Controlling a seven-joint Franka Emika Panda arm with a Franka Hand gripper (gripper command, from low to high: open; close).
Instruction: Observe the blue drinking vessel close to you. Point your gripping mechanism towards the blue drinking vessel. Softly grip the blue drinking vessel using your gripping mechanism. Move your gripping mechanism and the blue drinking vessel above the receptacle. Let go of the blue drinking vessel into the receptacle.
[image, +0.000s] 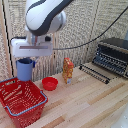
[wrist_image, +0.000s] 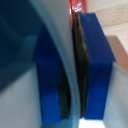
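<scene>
Worktop: pale wooden planks. Resting on it: red lattice basket, small red bowl, orange packet, dark toaster oven.

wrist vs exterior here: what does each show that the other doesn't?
Wrist only: the blue fingers pinched on the cup's wall, seen close up.
Exterior only: the red basket below the lifted cup, the small red bowl, an orange packet, the toaster oven, the wooden table.
Both: the gripper holding the blue cup.
</scene>
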